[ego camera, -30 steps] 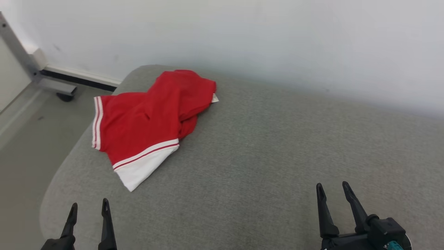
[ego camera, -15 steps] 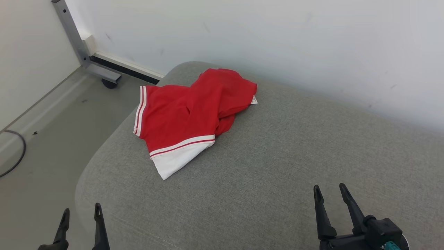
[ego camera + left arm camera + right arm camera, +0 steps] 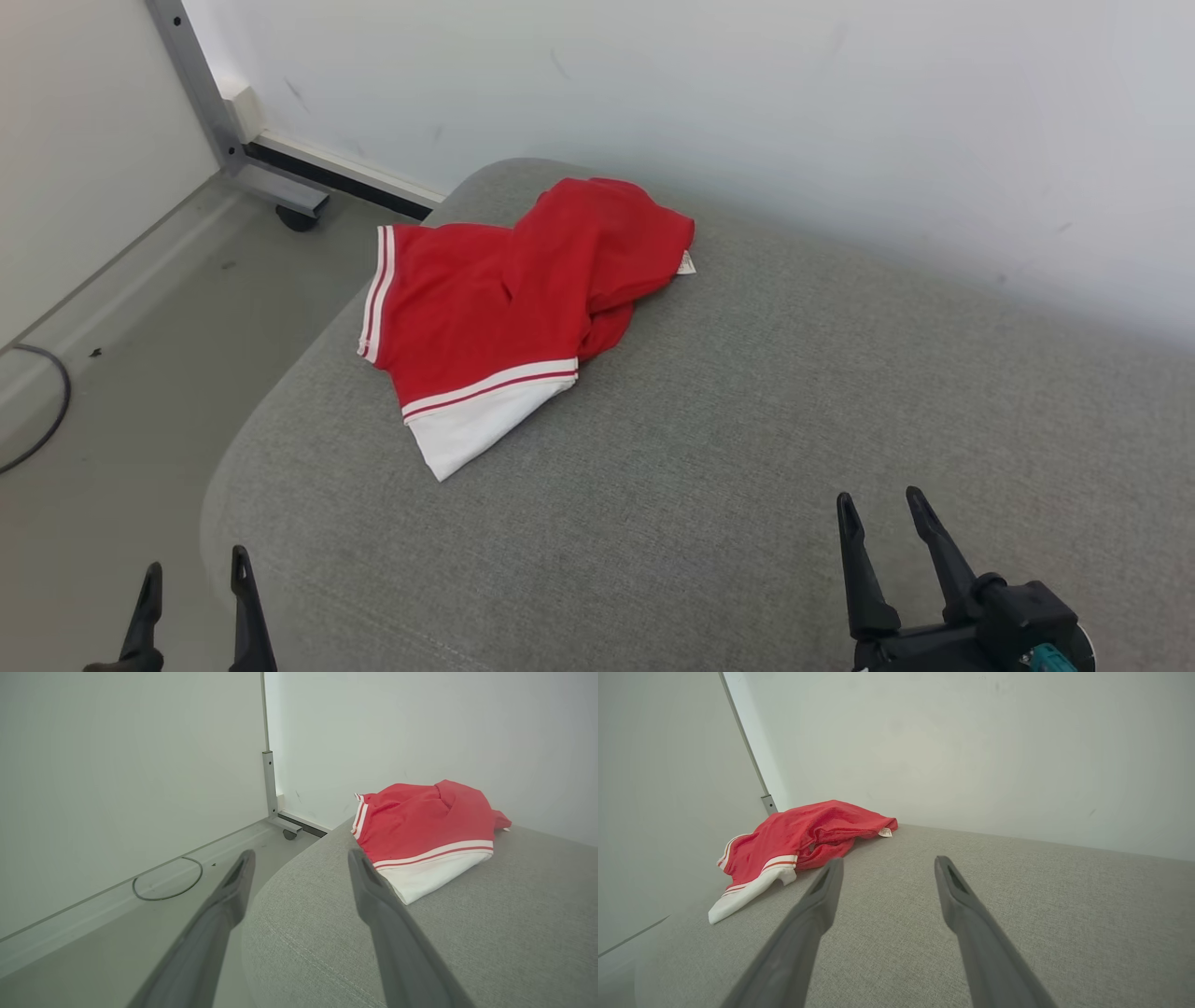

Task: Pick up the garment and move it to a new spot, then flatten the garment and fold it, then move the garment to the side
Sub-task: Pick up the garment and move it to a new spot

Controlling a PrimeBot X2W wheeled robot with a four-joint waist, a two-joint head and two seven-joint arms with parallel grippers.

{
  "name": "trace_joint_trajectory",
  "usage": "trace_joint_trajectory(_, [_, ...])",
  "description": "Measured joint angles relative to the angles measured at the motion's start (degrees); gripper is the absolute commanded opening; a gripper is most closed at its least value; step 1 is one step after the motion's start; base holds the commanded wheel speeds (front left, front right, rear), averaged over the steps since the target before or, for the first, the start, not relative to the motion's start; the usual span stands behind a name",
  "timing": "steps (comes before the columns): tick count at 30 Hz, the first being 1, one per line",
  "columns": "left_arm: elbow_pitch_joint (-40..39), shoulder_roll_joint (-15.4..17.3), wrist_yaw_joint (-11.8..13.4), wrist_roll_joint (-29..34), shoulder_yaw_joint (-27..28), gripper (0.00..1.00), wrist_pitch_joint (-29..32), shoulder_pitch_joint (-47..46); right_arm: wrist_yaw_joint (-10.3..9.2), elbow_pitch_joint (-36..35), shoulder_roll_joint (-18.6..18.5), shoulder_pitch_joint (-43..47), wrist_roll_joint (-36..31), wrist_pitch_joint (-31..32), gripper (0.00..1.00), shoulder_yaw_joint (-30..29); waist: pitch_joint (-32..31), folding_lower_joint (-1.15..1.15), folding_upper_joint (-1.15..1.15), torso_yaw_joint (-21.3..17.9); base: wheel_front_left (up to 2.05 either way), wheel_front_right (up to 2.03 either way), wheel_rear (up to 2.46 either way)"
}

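Garment point(image 3: 509, 313), red with white trim, lies crumpled at the far left of the grey surface point(image 3: 747, 448); left gripper point(image 3: 191, 597) and right gripper point(image 3: 879, 537) hover near, both released, empty.

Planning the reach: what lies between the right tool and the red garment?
Bare grey cushion; nothing rests on that stretch between the right tool and the garment, as the head and right wrist views show.

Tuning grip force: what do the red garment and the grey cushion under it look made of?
The garment looks like thin synthetic mesh knit, matte: fine pinhole texture in the right wrist view, soft limp folds. The cushion looks like coarse woven upholstery over padding, matte heathered grey: visible weave, rounded edge. Fibre content cannot be told.
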Motion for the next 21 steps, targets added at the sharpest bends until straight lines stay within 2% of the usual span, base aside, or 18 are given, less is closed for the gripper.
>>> trace_joint_trajectory(6, [1.46,0.31,-0.79,-1.85,0.51,1.0,-0.64,-2.54,0.0,-1.57,0.01,-1.21,-0.99,-0.09,1.0,-0.74,0.82,0.0,0.0,-1.86,0.0,0.0,0.0])
trace_joint_trajectory(8, [2.96,2.1,-2.31,-3.03,1.41,1.0,-0.81,-7.57,0.0,-2.32,0.01,-1.99,-2.11,-0.08,1.0,-1.87,1.91,0.0,0.0,-4.23,0.0,0.0,0.0])
trace_joint_trajectory(13, [5.32,4.42,-4.28,-5.97,3.01,1.0,-0.35,-15.06,0.0,-3.67,0.01,-3.32,-3.35,0.34,1.0,-2.83,3.38,0.01,0.0,-7.2,0.0,0.0,0.0])
trace_joint_trajectory(21, [9.21,10.43,-7.97,-10.39,5.97,1.0,2.43,-29.46,0.0,-7.01,0.02,-6.81,-3.85,0.2,1.0,-3.56,8.41,0.01,0.0,-13.57,0.0,0.0,0.0])
